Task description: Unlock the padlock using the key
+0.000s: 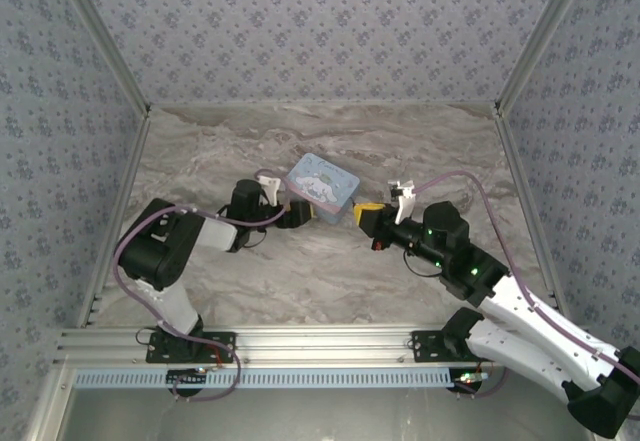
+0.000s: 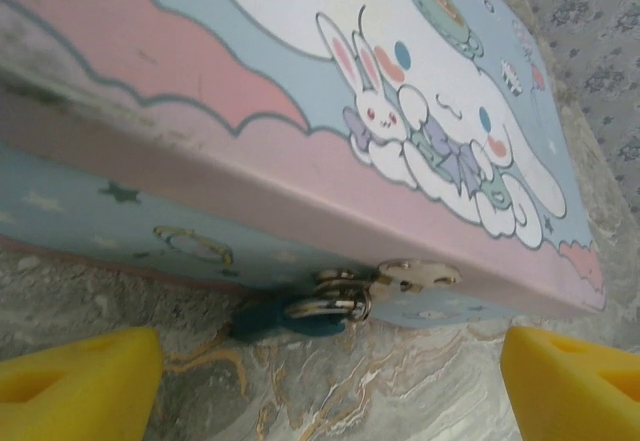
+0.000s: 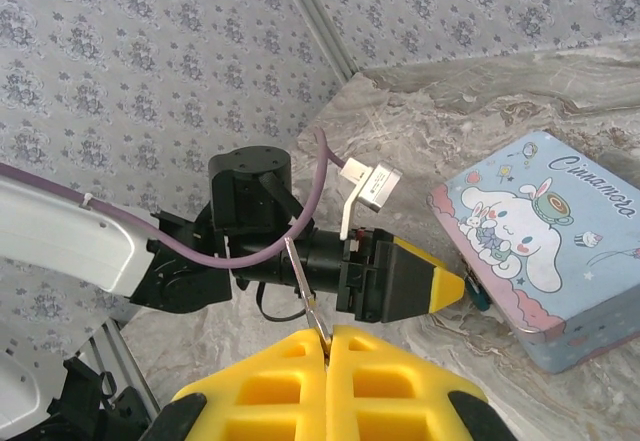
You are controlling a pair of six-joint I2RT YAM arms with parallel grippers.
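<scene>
The marbled desk [image 1: 420, 151] carries a pale blue cartoon tin [image 1: 322, 184] near its middle, with both arms reaching in towards it.

The left tool [image 2: 330, 386] sits low at the tin's near side. Its yellow fingers [image 2: 80, 381] are spread wide and have nothing between them. The right tool [image 3: 327, 361] waits just off the tin's right corner. Its pads are pressed together on a thin metal sliver [image 3: 303, 286] that sticks up from the seam, which I take to be the key.

The padlock [image 2: 285, 321] hangs from the tin's hasp [image 2: 410, 276] on the front wall, low down near the desk. It lies straight ahead of the left tool and between its open fingers. From the right wrist it shows as a small dark speck [image 3: 480, 293] beside the tin.

The padlock looks tiny, light and rigid, with a smooth body that could slip. Since it dangles from the hasp, it will probably swing away under any push from the key. The sensible hold is across the flat sides of the blue body, leaving the keyhole end uncovered. I cannot tell which way the keyhole faces. The key is thin and stiff, so it may twist in the soft pads when turned.
</scene>
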